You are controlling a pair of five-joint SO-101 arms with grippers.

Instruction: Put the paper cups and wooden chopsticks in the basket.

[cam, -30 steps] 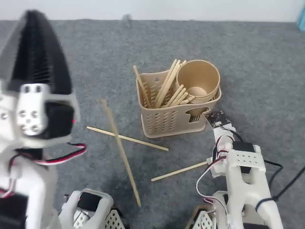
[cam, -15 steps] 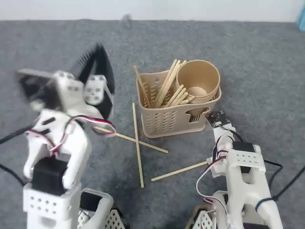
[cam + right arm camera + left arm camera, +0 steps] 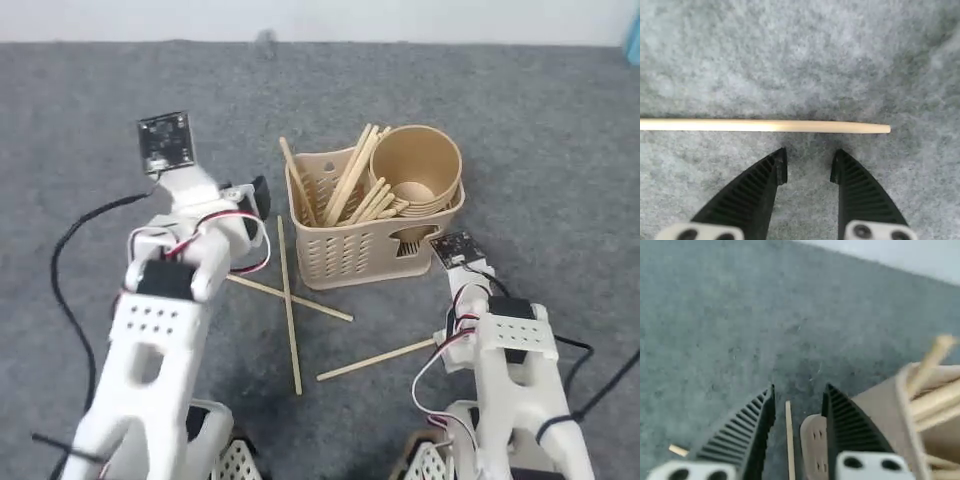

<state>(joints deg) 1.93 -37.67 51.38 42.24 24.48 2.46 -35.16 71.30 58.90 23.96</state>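
The basket [image 3: 375,250] is beige moulded plastic, matt and pierced with slots, and the paper cups [image 3: 420,160] inside it are plain brown paper with a dull face. The chopsticks [image 3: 348,180] in the basket and the loose chopsticks [image 3: 288,300] beside it are pale, smooth, matt wood, lying on a rough, fuzzy grey carpet [image 3: 540,120]. Near the basket, the left arm [image 3: 150,340] and right arm [image 3: 515,350] have smooth white plastic shells, and the left gripper [image 3: 799,390] and right gripper [image 3: 808,152] have black ribbed plastic fingers [image 3: 745,432], faintly shiny.
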